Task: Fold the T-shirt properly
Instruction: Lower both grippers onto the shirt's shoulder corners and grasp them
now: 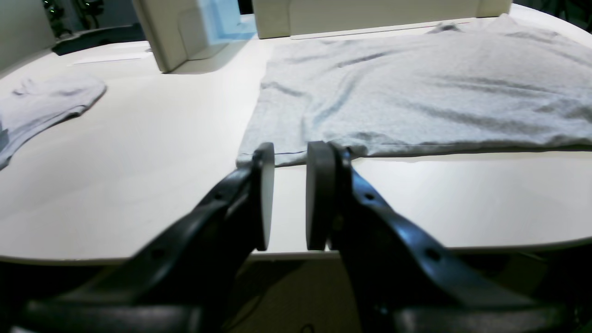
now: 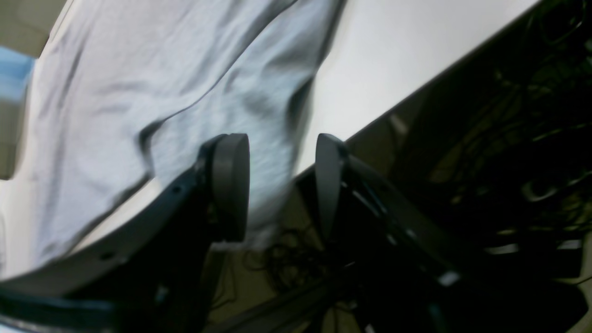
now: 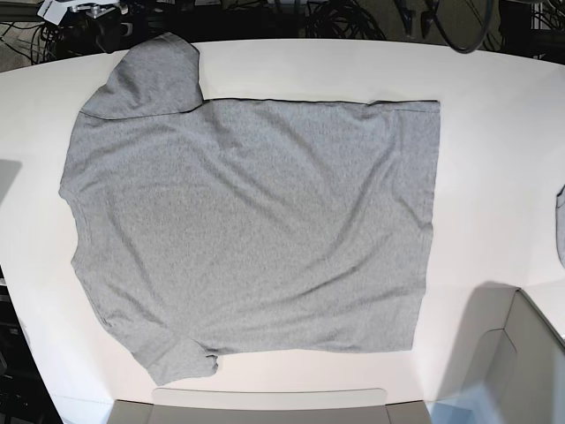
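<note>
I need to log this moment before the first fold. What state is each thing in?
T-shirt: spread flat on the table, plain side up, wrinkled, one sleeve over the table edge.
Left gripper: open, empty, raised, short of the shirt's hem corner.
Right gripper: open, nothing between the jaws.

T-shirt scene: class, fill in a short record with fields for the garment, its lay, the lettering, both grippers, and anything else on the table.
garment: T-shirt, heather grey, short sleeves
lay: spread flat on the white table, wrinkled, not yet folded
lettering: none showing on the upward side
left gripper: open, holding nothing, raised, short of the shirt's corner
right gripper: open, a sleeve hanging over the table edge beyond its pads
other item: second grey cloth, lying apart from the shirt
</note>
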`<action>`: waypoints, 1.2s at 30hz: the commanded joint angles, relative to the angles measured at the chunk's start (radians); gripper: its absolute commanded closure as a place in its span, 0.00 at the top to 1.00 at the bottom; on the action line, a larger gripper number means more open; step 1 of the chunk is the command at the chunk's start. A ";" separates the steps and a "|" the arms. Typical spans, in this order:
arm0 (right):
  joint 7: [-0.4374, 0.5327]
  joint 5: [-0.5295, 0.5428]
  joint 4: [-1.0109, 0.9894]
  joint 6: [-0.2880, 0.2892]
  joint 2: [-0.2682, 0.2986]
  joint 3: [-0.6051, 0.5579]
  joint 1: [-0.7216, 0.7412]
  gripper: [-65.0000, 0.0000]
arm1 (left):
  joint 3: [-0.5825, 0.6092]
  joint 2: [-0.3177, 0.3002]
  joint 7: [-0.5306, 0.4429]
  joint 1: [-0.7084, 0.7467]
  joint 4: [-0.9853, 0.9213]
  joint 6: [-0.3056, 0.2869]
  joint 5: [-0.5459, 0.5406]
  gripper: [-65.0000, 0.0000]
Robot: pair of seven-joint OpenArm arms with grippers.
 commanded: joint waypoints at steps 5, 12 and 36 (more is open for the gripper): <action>0.019 -0.002 0.007 0.009 0.004 -0.016 0.022 0.37 | -0.001 -0.004 -0.027 0.015 0.007 0.002 -0.004 0.20; -0.098 -0.001 -0.040 0.003 -0.001 -0.010 0.115 0.37 | -0.001 -0.004 -0.027 0.012 0.009 0.002 -0.004 0.20; -0.299 -0.007 -0.066 0.009 -0.057 -0.018 0.226 0.37 | -0.003 -0.145 0.831 -0.010 0.569 -0.009 -0.501 0.30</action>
